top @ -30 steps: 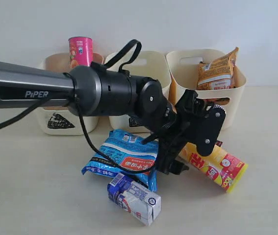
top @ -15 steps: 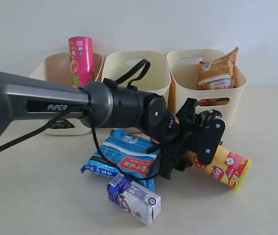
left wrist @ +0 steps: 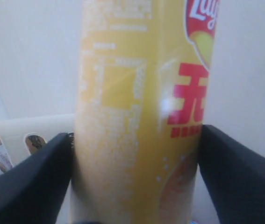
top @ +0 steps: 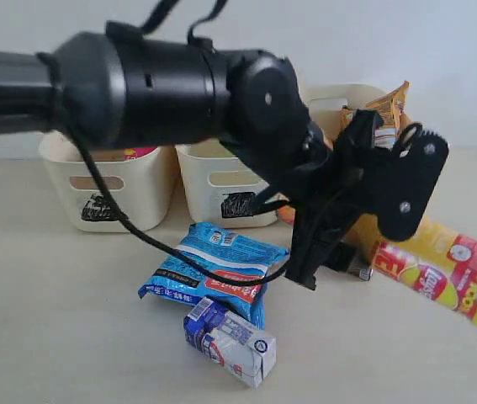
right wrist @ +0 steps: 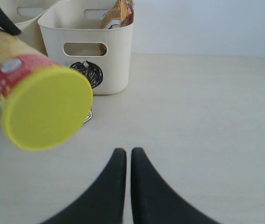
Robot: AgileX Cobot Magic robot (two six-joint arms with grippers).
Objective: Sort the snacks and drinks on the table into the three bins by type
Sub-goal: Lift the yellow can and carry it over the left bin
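My left gripper (top: 368, 220) is shut on the yellow-red chip tube (top: 440, 268), which hangs tilted above the table, lid end toward the right. In the left wrist view the tube (left wrist: 137, 102) fills the space between both fingers (left wrist: 39, 182). The right wrist view shows its yellow lid (right wrist: 46, 108) in the air near the circle bin (right wrist: 90, 51). My right gripper (right wrist: 128, 151) is shut and empty above bare table. The blue packet (top: 217, 271) and the white-and-blue carton (top: 231, 338) lie on the table.
The triangle bin (top: 103, 189) holds the pink tube (top: 139, 153), mostly hidden by my left arm. The square bin (top: 213, 189) stands in the middle. The orange-brown packet (top: 387, 114) sits in the right bin (top: 339, 94). The left arm crosses the whole scene.
My left gripper closed on the yellow-red tube and lifted it off the table, up and to the right. The left arm rose and now hides most of the bins.
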